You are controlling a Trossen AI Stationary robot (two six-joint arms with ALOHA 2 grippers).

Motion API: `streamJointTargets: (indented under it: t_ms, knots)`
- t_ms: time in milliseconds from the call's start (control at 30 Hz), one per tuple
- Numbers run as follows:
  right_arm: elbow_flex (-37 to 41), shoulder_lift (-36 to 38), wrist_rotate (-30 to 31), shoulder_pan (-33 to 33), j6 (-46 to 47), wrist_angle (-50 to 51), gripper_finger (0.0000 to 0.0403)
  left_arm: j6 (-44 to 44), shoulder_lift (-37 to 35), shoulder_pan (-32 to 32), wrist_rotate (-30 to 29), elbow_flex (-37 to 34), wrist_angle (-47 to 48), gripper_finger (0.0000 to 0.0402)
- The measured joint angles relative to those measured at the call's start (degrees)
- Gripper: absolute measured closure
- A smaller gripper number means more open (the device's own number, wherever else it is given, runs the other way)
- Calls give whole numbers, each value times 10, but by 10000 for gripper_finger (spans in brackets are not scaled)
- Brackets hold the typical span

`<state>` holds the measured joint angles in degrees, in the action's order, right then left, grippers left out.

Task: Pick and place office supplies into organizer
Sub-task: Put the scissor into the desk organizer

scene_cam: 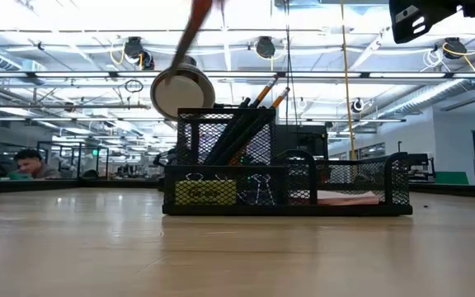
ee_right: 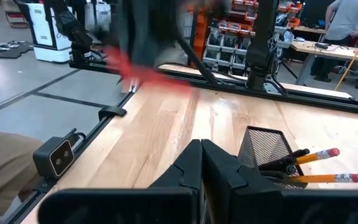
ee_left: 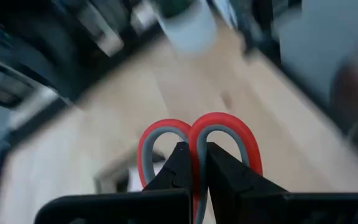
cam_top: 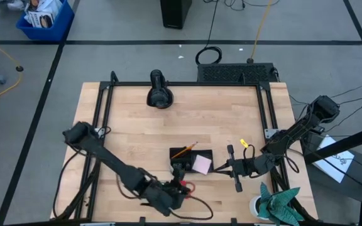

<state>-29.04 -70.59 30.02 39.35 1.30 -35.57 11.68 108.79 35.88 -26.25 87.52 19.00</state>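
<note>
**Two grippers observed: scissors clamped at left, right fingers closed on nothing**

One pair of red-handled scissors (ee_left: 199, 146) is seen clenched between the fingers of the left gripper (ee_left: 196, 163); in the left wrist view the two red loops with grey lining stand just beyond the fingertips. In the high view the left gripper (cam_top: 180, 188) is located near the front edge of the wooden table (cam_top: 131, 132), just in front of the organizer's left end, with the red handles (cam_top: 185, 186) visible at its tip.

The organizer (cam_top: 191, 161), a black mesh tray, is placed near the middle of the table, slightly toward the front. Two orange pencils (ee_right: 319, 167) with pink erasers are seen leaning in its tall mesh cup, alongside dark pens (scene_cam: 236, 132). A pink sticky-note pad (cam_top: 201, 164) is lodged in the right-hand compartment. In the low view, binder clips (scene_cam: 256, 189) and a yellow item (scene_cam: 205, 192) are noted behind the front mesh wall.

The right gripper (cam_top: 217, 167) is positioned just to the right of the organizer; in the right wrist view its fingers (ee_right: 188, 168) are pressed together with nothing between them.

A black cylindrical device (cam_top: 159, 89) lies near the back edge of the table. A teal cloth (cam_top: 280, 202) with a white cup (cam_top: 256, 205) is recorded at the front right corner. A small yellow tag is attached to the right gripper's black cable loop.
</note>
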Motion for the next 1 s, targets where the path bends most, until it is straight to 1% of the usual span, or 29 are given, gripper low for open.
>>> streamJointTargets:
  t_ms: [100,233,300,433,533,600,700,833,867,1000]
  knots:
    - [0,0,0,0,1,-1,401,-10,-37,3,-27,1,-30,383]
    - [0,0,0,0,7,-2,402,-29,-82,-2,-90,1,-90,381]
    - [0,0,0,0,8,-2,402,-40,-103,-7,-110,2,-128,383]
    - [0,0,0,0,10,-5,401,-85,-117,-25,-124,2,-209,384]
    - [0,0,0,0,15,-7,402,-83,-120,-41,-126,2,-284,382]
    - [0,0,-1,0,29,-7,402,-75,-121,-50,-114,2,-314,382]
    - [0,0,-1,1,46,-7,400,-74,-120,-61,-99,2,-320,381]
    - [0,0,-2,1,54,-7,399,-62,-120,-66,-101,2,-321,381]
    - [0,0,-2,1,53,-7,399,-62,-120,-65,-109,2,-320,381]
    - [0,0,-3,1,52,-7,399,-60,-120,-60,-178,-11,-311,382]
